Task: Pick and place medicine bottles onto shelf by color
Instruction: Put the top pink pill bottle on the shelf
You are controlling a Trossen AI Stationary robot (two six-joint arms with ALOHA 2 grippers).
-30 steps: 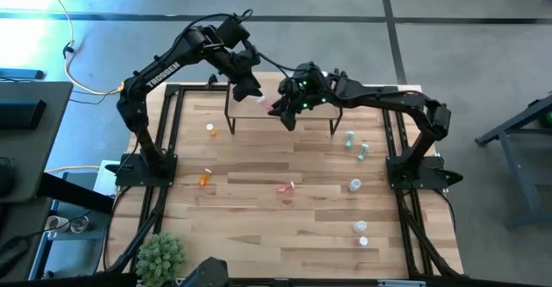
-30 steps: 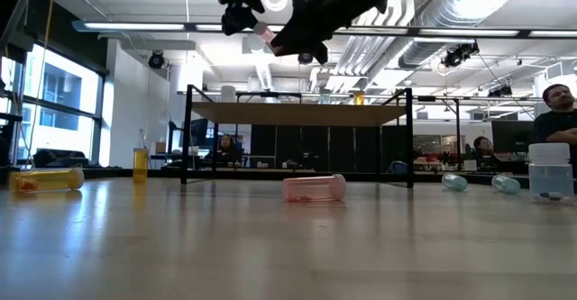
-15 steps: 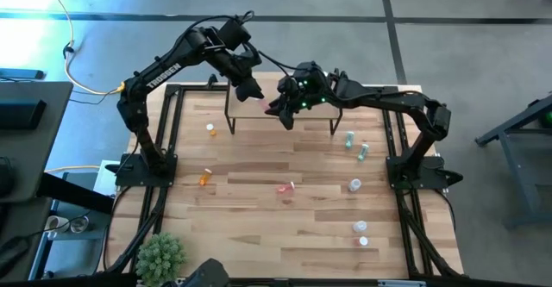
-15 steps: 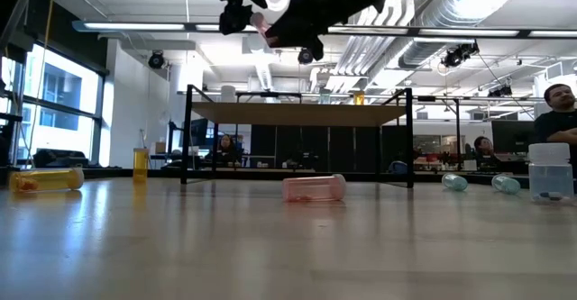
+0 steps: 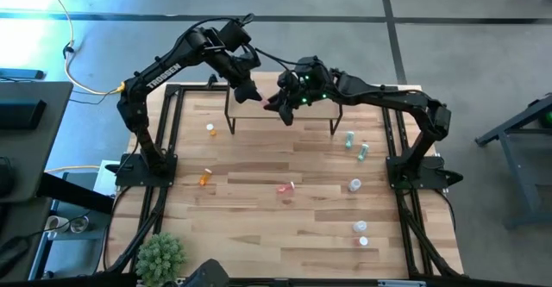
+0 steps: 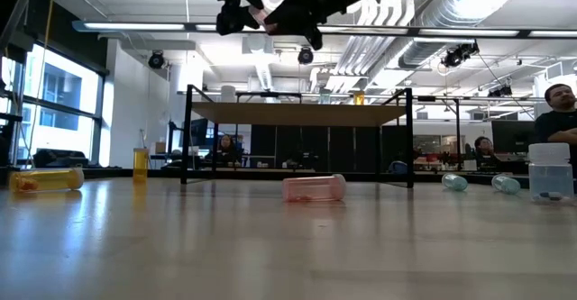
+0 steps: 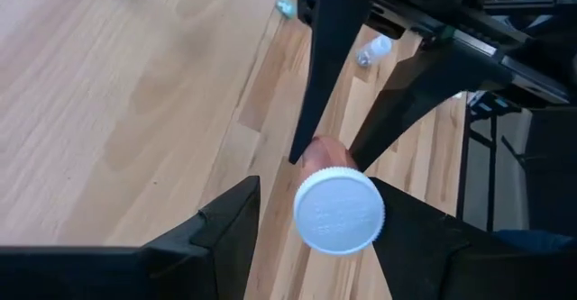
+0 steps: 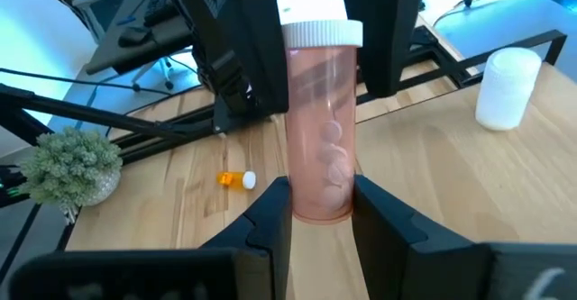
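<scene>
High over the shelf (image 5: 285,106), our right gripper (image 8: 320,212) pinches the pink bottle (image 8: 322,124) while the left gripper (image 7: 315,212) straddles its cap, spread, so we close squarely before releasing.

Bright ceiling light; perhaps slight wrist-view blur

Above the shelf (image 5: 285,115) both end effectors crowd one pink bottle (image 8: 322,147), so you have little room there. The worktop (image 5: 259,235) middle is open to you except a lying pink bottle (image 5: 285,187).
</scene>
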